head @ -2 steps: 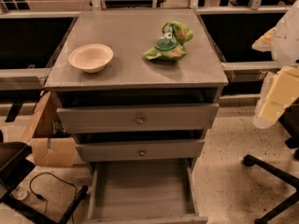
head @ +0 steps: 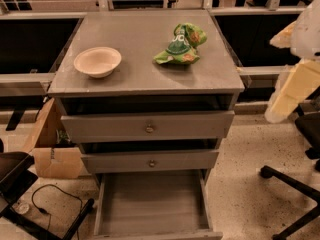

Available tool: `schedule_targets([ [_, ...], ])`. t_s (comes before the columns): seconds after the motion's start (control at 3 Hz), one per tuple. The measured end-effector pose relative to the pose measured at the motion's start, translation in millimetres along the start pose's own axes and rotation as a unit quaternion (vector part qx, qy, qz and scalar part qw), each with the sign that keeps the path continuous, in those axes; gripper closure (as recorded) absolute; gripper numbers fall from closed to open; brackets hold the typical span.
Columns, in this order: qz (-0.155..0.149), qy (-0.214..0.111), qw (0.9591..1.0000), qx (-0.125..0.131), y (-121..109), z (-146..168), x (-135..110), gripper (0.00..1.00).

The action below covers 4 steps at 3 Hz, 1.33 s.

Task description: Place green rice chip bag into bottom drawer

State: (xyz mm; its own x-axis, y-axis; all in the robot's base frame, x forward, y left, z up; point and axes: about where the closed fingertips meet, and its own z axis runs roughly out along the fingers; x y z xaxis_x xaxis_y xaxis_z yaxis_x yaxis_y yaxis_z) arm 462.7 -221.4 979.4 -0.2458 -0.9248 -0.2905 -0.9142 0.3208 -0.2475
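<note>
I take the grey cabinet [head: 145,76] as my reference. The green rice chip bag [head: 180,46] lies on the cabinet's top, in the rear right part, well clear of every edge. It is crumpled and lies flat. Its long axis runs on a diagonal, from the cabinet's front-left toward its back-right corner. The narrower, twisted end points at that back-right corner, and the broader end, with the orange-tan chip pictures, faces the front. The darker green label with white lettering sits near the middle, facing up.

A cream bowl [head: 97,61] stands upright on the left part of the same top, well apart from the bag.

The bottom drawer [head: 150,201] is pulled out at the cabinet's foot, and I see its plank-like floor and low sides. Above it, the two upper drawers each show a round metal knob, top [head: 149,129] and middle [head: 151,163].

The gripper [head: 292,91] hangs off the cabinet's right side, well above the level of its top, touching nothing. It is wide open. It holds nothing that I can see.

A cardboard box [head: 52,149] sits on the floor left of the cabinet, and a chair base [head: 295,184] stands on the floor to its right.
</note>
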Motion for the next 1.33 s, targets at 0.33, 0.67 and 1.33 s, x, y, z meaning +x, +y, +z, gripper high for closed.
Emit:
schedule_targets([
  [0.33, 0.053, -0.077, 0.9955, 0.015, -49.5, 12.1, -11.6, 0.00],
  [0.67, 0.117, -0.120, 0.9839, 0.063, -103.1, 17.1, -35.4, 0.00],
  [1.33, 0.225, -0.179, 0.9481, 0.135, -153.7, 17.0, -73.6, 0.00],
])
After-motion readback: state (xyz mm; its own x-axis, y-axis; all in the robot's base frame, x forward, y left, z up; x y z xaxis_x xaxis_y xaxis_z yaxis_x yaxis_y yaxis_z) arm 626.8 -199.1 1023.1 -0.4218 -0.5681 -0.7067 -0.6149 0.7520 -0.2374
